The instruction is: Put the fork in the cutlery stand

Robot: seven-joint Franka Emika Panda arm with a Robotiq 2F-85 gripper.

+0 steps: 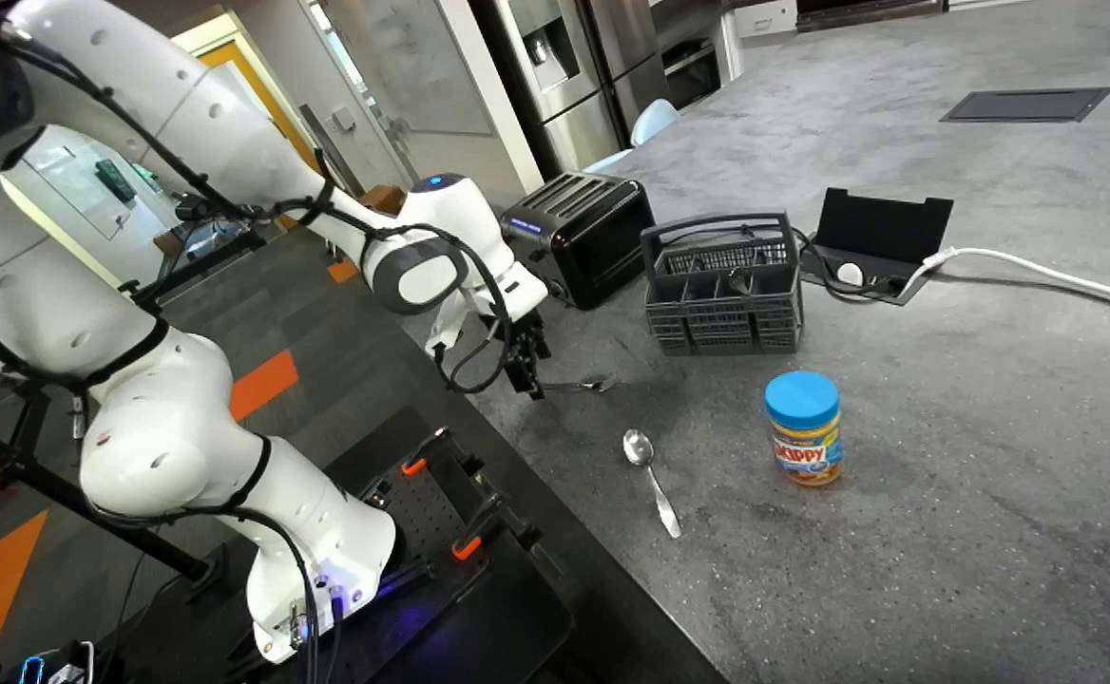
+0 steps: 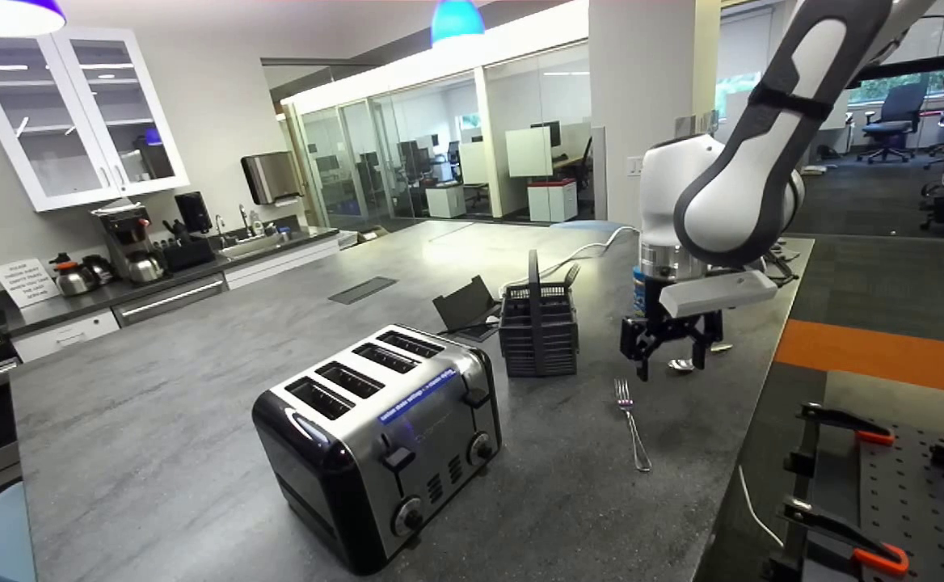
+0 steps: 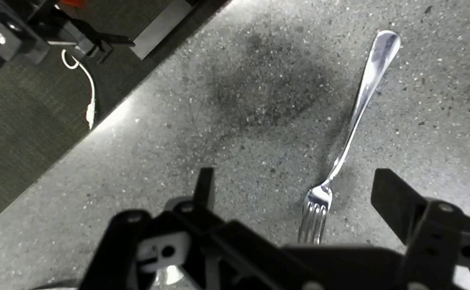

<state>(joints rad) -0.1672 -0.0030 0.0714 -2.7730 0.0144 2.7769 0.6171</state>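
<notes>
An office kitchen.
In an exterior view, a toaster (image 2: 431,440) stands nearer the camera than the pincer (image 2: 671,365); well beyond the pincer, leftward in frame, are a coffee maker (image 2: 123,236), a sink (image 2: 250,249) and a glass-doored wall cabinet (image 2: 80,121); also beyond it, glass partitions (image 2: 427,113) with a monitor (image 2: 555,133) behind; rightward, an office chair (image 2: 896,113).

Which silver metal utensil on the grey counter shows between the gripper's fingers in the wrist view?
The slender silver metal fork, its tines framed by the open black gripper; the oval-bowled silver metal spoon lies apart.
</notes>
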